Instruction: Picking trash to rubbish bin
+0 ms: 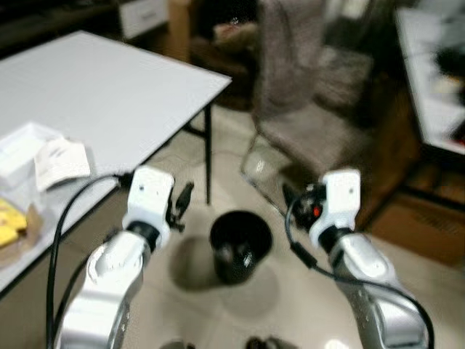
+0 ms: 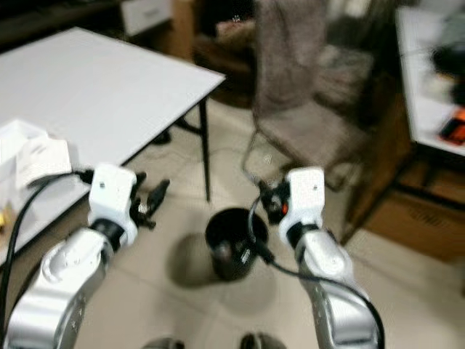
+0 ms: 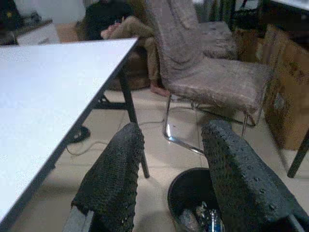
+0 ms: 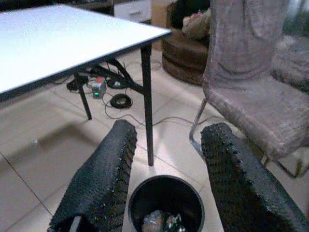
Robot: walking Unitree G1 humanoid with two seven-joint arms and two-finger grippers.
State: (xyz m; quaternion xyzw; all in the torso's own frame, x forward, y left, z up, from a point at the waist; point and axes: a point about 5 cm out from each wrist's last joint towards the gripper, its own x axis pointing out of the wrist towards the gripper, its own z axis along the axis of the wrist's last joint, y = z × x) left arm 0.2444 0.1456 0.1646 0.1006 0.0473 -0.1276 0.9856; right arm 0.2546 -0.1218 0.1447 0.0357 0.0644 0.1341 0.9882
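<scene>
A black rubbish bin [image 1: 240,246] stands on the tiled floor between my two arms, with some trash lying in its bottom [image 4: 161,220]. My left gripper [image 1: 182,201] hovers left of the bin and above it, open with nothing between its fingers [image 3: 116,179]. To the right of the bin and also above it is my right gripper [image 1: 296,198], open and empty as well, its fingers [image 4: 104,179] framing the bin mouth. White paper and a clear plastic box [image 1: 45,158] lie on the white table [image 1: 109,87] at my left, beside something yellow [image 1: 10,222].
A fabric-covered chair [image 1: 312,94] on metal legs stands just beyond the bin. The table's black leg [image 1: 208,153] is close to the bin's left. A cardboard box [image 1: 421,225] sits at the right under another table. Cables and a power strip [image 4: 104,87] lie beneath the table. A person [image 3: 120,24] sits at the back.
</scene>
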